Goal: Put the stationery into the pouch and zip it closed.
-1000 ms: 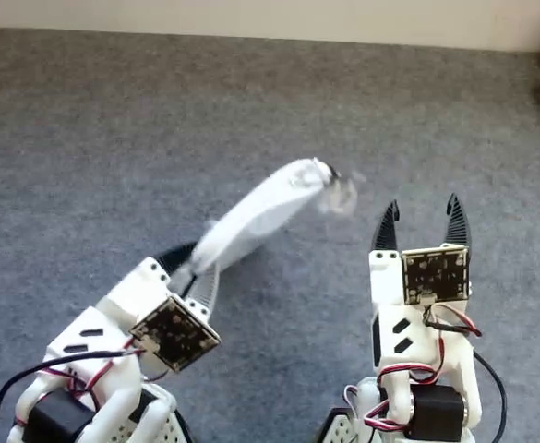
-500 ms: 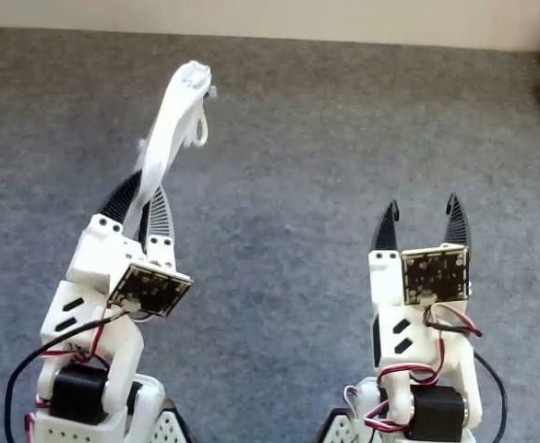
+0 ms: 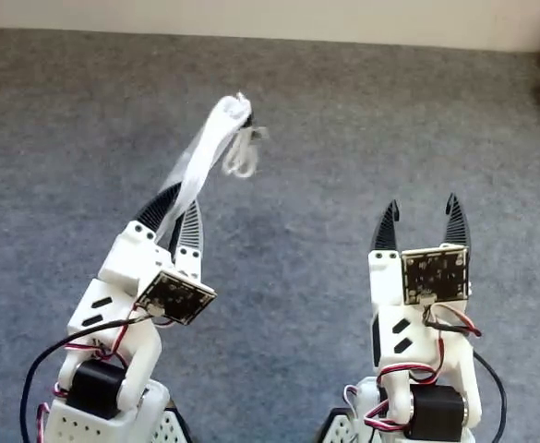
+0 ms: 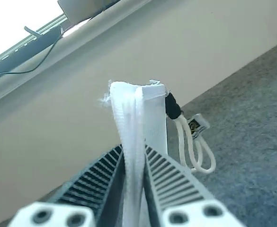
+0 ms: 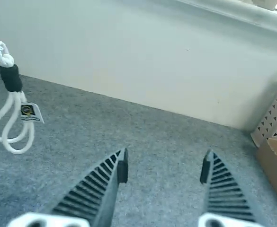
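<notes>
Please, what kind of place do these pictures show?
Probably an indoor room set up as a small robot workspace. A grey carpet-like surface serves as the work area, a plain pale wall runs behind it, and a cardboard box sits at one edge.

Grey carpet [image 3: 362, 120] covers the floor; a pale wall [image 3: 251, 17] runs along its far edge. A cardboard box [image 5: 276, 163] sits at one side; a perforated white panel [image 5: 276, 118] stands just beside it.

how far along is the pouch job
Done: the pouch is off the grey surface, pinched flat in the left gripper, cord loop dangling. In hand: just that; the right gripper is open. Left: unclear, since contents and zip can't be judged.
</notes>
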`<action>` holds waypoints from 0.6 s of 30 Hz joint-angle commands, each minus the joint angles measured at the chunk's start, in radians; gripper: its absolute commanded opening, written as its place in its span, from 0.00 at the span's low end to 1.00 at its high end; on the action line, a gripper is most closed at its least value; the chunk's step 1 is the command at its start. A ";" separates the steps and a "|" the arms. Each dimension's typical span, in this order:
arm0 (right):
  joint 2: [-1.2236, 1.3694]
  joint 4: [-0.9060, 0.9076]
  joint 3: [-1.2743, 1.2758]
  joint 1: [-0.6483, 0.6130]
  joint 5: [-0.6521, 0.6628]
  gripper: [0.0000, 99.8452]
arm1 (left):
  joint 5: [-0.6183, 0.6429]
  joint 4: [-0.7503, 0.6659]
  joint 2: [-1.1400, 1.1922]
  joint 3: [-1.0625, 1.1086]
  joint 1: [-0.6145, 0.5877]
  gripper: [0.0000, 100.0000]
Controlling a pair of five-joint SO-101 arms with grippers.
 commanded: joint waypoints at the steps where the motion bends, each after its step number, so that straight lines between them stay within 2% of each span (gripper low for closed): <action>1: -0.012 0.005 -0.012 -0.021 -0.009 0.24 | 0.012 -0.043 -0.001 0.042 0.010 0.03; 6: -0.012 0.005 -0.012 -0.039 -0.009 0.24 | 0.012 -0.043 -0.001 0.074 0.010 0.14; 18: -0.012 0.007 -0.019 -0.035 -0.009 0.24 | 0.017 -0.044 -0.002 0.065 -0.067 0.14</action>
